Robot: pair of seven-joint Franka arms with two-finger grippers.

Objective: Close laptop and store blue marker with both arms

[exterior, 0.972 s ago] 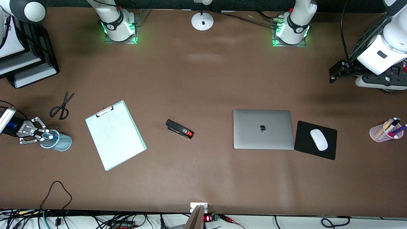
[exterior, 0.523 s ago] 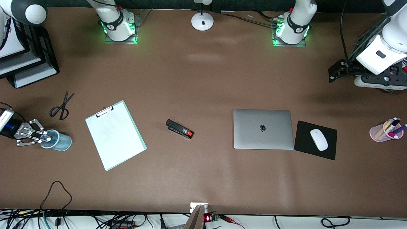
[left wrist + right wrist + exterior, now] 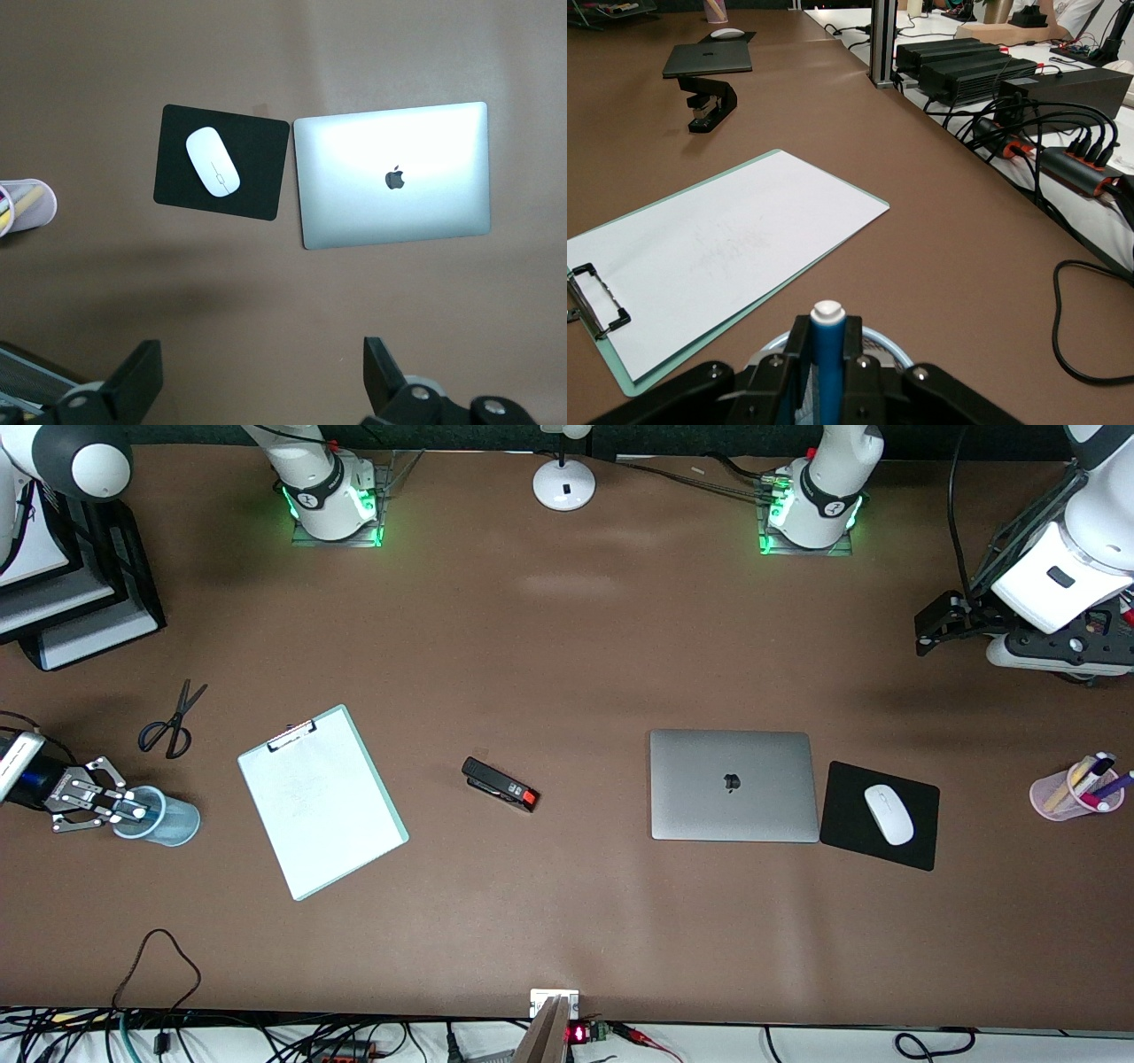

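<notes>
Right wrist view shows our right gripper [image 3: 828, 372] clenched on the bright blue white-tipped marker [image 3: 827, 350] over the pale blue cup [image 3: 168, 820]; left gripper [image 3: 257, 376] hangs released over bare table, clear of the closed silver-grey laptop [image 3: 394, 175]

Counter [image 3: 567, 646]: brown | carried: scissors [image 3: 171, 722]; clipboard [image 3: 321, 801]; stapler [image 3: 500, 784]; laptop [image 3: 733, 785], shut; mouse pad [image 3: 850, 828]; cups [image 3: 168, 818].

The laptop [image 3: 733, 785] lies shut, its lid flat, just beside a black mouse pad [image 3: 850, 815] carrying a white mouse [image 3: 888, 813]. The right gripper [image 3: 135, 810] hangs over a pale blue cup's [image 3: 177, 824] rim, shut. The left gripper [image 3: 930, 627] waits over bare table, jaws apart.
</notes>
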